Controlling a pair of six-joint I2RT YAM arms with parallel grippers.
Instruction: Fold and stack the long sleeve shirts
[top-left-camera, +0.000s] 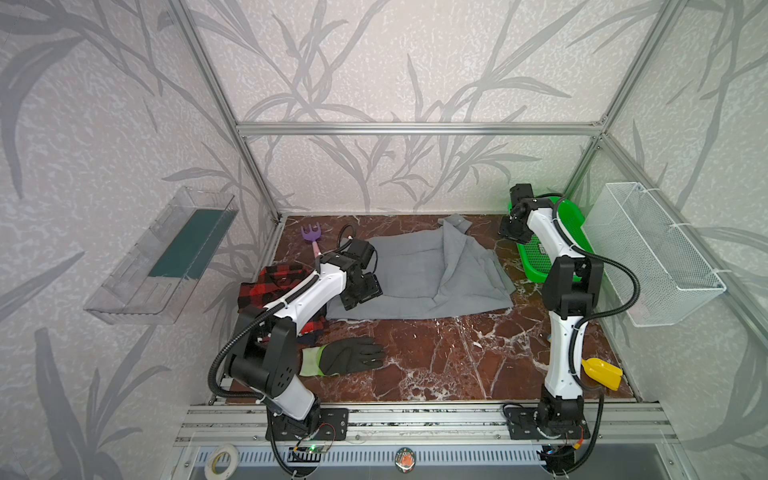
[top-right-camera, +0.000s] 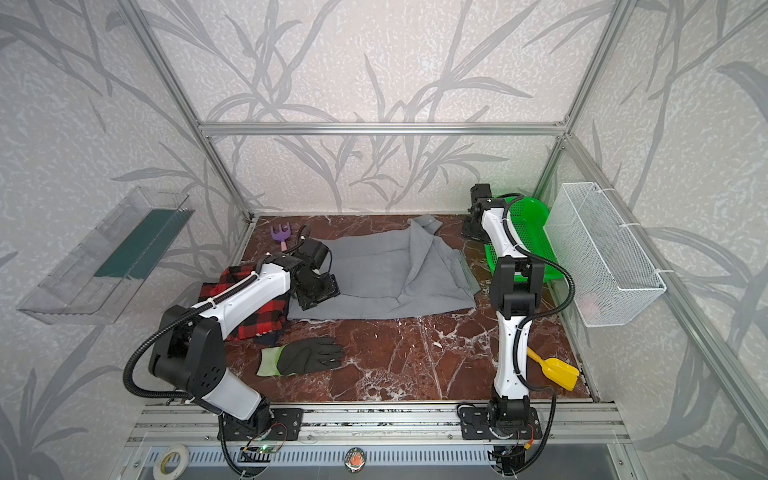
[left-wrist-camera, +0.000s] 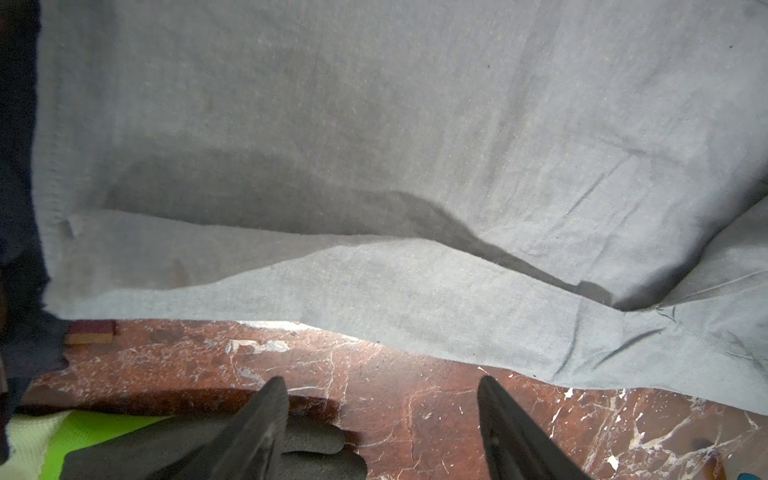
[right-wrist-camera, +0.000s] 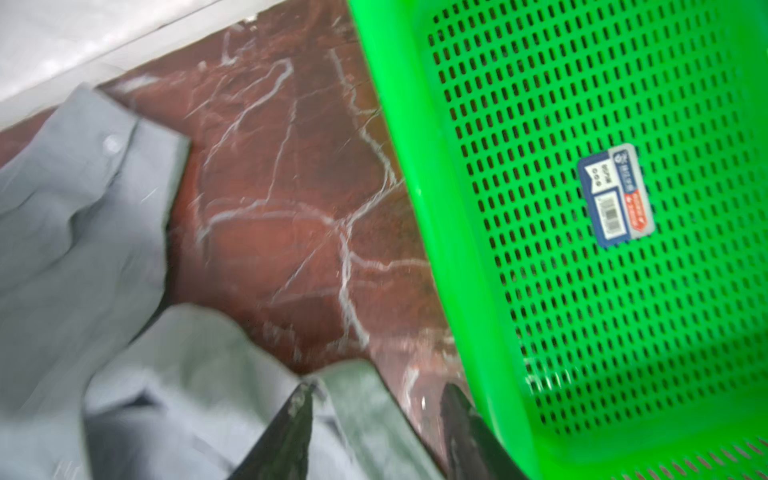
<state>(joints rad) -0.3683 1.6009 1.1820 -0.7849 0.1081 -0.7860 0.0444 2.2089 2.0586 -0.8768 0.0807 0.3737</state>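
Briefly, here is your stock on the desk (top-left-camera: 436, 353).

**Grey shirt** (top-left-camera: 415, 274)
- It lies spread mid-desk toward the back and is partly folded. One side flap is turned over the body, and a buttoned cuff (right-wrist-camera: 112, 141) pokes out at the far edge.
- The cloth is thin, limp and wrinkly. Judge it light, and more likely to drag and bunch than to move as a sheet.
- Take it by a hem corner or along the doubled fold edge, pinching both layers. A single layer would probably peel away.

**Plaid shirt** (top-left-camera: 272, 282)
- It sits bundled at the left edge, touching the grey shirt's left side and largely under your left arm.
- It looks thicker, so it should hold a crease better. Its edges are hidden, so I cannot tell where to grip it.

**Left claw** (left-wrist-camera: 380, 384): the jaws are spread and hold nothing. It sits over bare desk just off the grey shirt's near hem, with the glove (top-left-camera: 353, 355) close by.

**Right claw** (right-wrist-camera: 376, 390): the jaws are apart with nothing pinched. It is raised between the grey shirt's right edge and the green basket (right-wrist-camera: 399, 166). The wrist view is blurred.

**Containers**
- The green basket stands in the back right corner and is perforated. Where its floor shows, it holds only a stuck-on label.
- The wire basket (top-left-camera: 656, 249) hangs on the right wall. It looks empty, though a pale patch at its near end is unclear.
- The clear tray (top-left-camera: 137, 291) is on the left wall, with a dark green strip in it.

**Loose items:** rake (top-left-camera: 309, 235) and scoop (top-left-camera: 600, 372). Keep the cloth off both.
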